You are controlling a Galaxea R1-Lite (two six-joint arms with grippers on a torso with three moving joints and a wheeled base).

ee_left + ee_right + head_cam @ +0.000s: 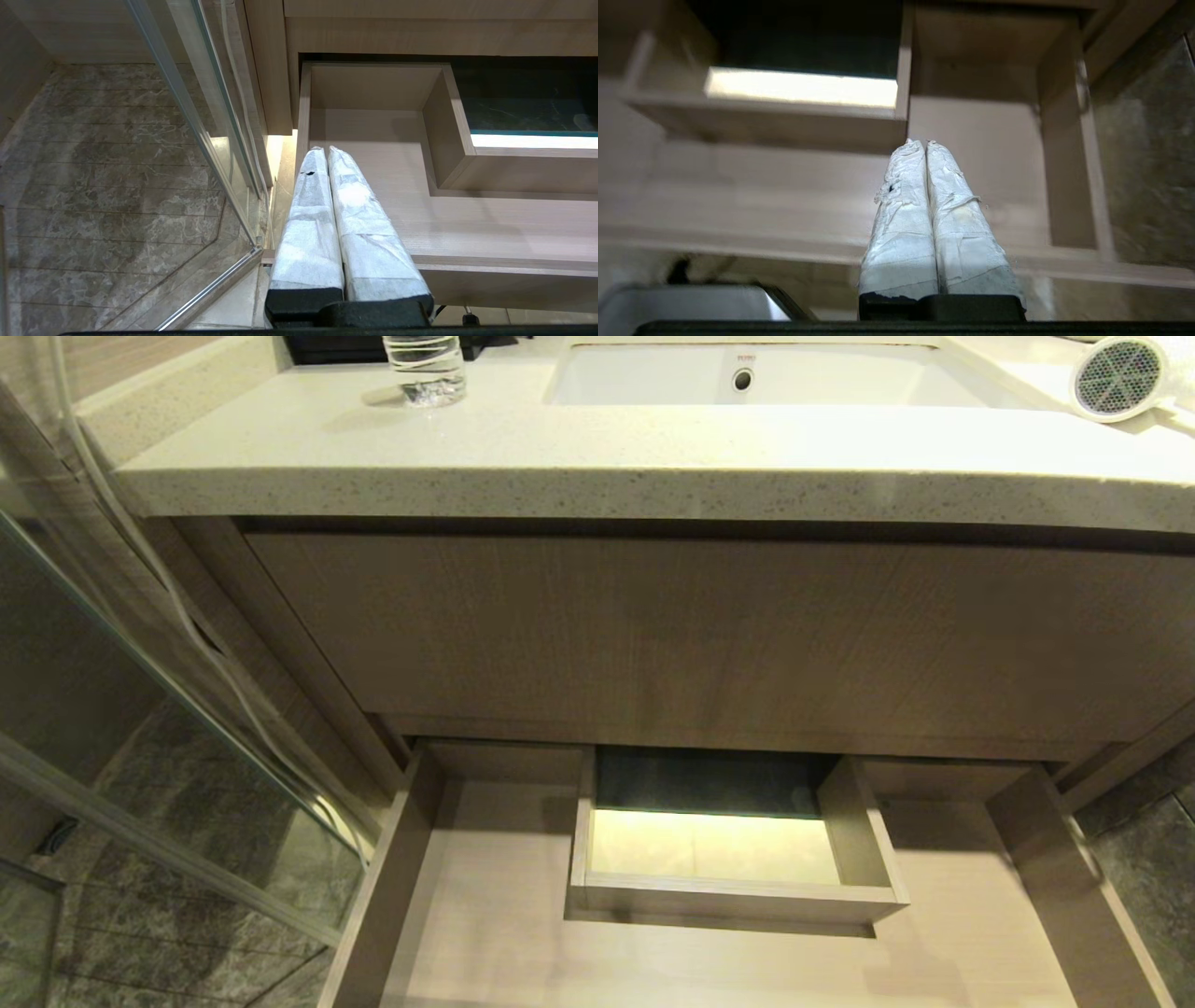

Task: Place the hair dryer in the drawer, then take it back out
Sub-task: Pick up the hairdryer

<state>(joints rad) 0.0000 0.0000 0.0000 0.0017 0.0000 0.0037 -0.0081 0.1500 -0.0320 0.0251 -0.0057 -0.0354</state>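
The white hair dryer (1118, 377) lies on the countertop at the far right, its round mesh grille facing me. Below, the wood-grain drawer (485, 915) stands pulled out with nothing lying in it, its boxed U-shaped cutout (864, 840) in the middle. Neither arm shows in the head view. My left gripper (325, 150) is shut and holds nothing, its white-wrapped fingers hanging over the drawer's (467, 219) left front corner. My right gripper (924, 143) is also shut with nothing in it, in front of the drawer's (971, 140) right part.
A clear water bottle (426, 369) stands on the speckled countertop (560, 476) left of the white sink (709, 378). A taller wood-grain front (709, 635) sits above the drawer. A glass shower panel (121, 663) and marble floor (93, 186) lie to the left.
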